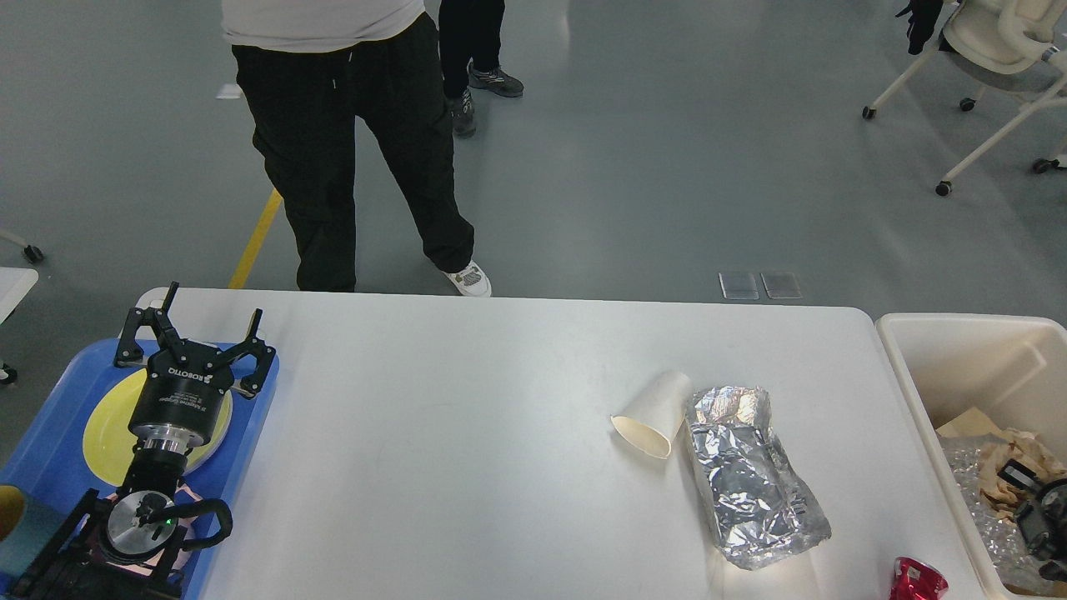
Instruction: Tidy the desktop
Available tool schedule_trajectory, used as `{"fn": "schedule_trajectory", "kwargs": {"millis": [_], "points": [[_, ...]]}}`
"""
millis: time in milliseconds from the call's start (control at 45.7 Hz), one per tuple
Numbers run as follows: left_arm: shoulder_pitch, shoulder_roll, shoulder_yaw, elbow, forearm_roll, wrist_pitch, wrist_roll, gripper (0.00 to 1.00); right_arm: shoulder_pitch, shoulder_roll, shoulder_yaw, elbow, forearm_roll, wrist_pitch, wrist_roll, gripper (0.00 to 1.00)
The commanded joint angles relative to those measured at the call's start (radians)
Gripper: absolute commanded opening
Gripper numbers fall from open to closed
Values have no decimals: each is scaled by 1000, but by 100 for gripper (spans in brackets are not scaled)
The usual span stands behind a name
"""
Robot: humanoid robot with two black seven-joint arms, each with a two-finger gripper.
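My left gripper hangs spread wide and empty over the yellow round plate in the blue plastic tray. Well to its right on the white rectangular worktop, a tipped paper cup, crumpled silver foil bag and red shiny wrapper remain uncleared. The right gripper sits over the beige plastic bin; I cannot tell its state.

One word reads here: "ROBOTIQ", white letters printed upside down on the black cylindrical body of the left gripper, at nine o'clock in view. Smaller white lines sit beneath it, too tiny to make out. Nothing else carries legible text.
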Motion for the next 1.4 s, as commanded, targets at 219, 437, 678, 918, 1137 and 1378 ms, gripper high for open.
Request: {"fn": "schedule_trajectory", "kwargs": {"millis": [219, 437, 678, 918, 1137, 1378], "points": [[0, 0, 0, 0, -1, 0, -1, 96, -8, 0, 2, 1, 1, -5, -1, 48], [0, 0, 0, 0, 0, 0, -1, 96, -8, -2, 1, 1, -1, -16, 2, 100], [0, 0, 0, 0, 0, 0, 1, 96, -6, -10, 4, 9, 1, -16, 4, 100], [0, 0, 0, 0, 0, 0, -1, 96, 145, -103, 1, 179, -19, 13, -2, 100], [0, 0, 0, 0, 0, 0, 1, 96, 621, -217, -52, 588, -250, 182, -30, 100], [0, -2, 0, -2, 0, 0, 1, 96, 1060, -177, -168, 881, -343, 528, -45, 100]]}}
